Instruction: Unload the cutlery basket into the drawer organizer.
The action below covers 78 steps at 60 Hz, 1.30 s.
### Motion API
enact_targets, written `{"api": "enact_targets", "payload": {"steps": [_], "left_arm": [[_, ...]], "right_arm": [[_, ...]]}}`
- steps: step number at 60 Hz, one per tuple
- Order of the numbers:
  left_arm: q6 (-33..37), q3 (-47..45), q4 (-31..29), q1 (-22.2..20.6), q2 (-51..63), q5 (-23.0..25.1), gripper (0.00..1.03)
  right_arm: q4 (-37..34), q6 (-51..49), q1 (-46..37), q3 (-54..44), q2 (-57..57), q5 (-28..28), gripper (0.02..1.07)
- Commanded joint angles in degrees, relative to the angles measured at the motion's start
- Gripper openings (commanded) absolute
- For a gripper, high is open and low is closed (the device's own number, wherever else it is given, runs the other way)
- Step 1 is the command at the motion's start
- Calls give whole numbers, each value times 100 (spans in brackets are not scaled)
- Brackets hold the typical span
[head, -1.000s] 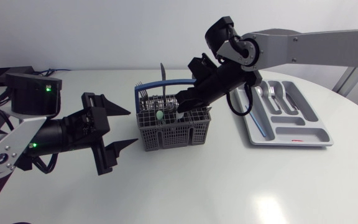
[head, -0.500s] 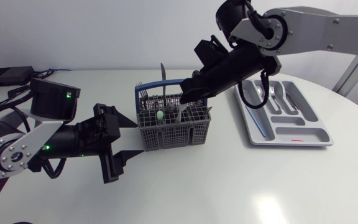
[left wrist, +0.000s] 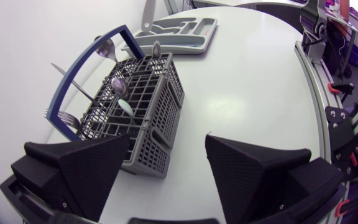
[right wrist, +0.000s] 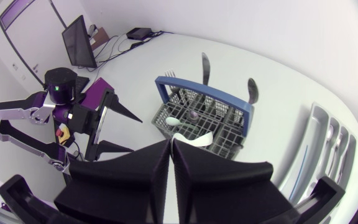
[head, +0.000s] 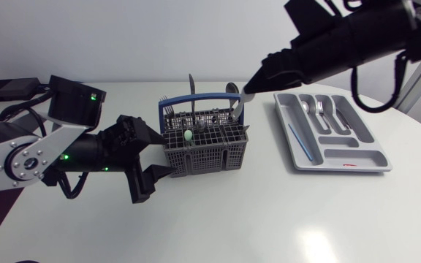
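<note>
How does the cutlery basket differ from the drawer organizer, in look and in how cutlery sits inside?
The cutlery basket is a dark grey open grid with a blue handle; the drawer organizer is a pale, solid tray. In the basket cutlery stands on end; in the organizer it lies flat in compartments. Both hold cutlery and rest on the table.

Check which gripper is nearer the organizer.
Right. The right gripper holds a utensil above the basket's organizer-side end; the left gripper is open beyond the basket, farther from the organizer.
</note>
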Motion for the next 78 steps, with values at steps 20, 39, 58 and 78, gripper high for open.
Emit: {"api": "enact_targets", "payload": {"steps": [20, 39, 58, 78], "left_arm": [[-1056, 904, -263, -144, 793, 28, 98], [-1249, 1124, -378, -118, 995, 28, 98], [-1302, 1186, -395, -91, 1039, 28, 98], [-1311, 1186, -448, -74, 1021, 28, 98]], "right_arm": [[-196, -991, -1468, -1393, -867, 1222, 12], [498, -1378, -2575, -2351, -691, 2250, 12], [1693, -1527, -3067, -2808, 372, 2716, 12], [2555, -1606, -3472, -2738, 1427, 3094, 14]]}}
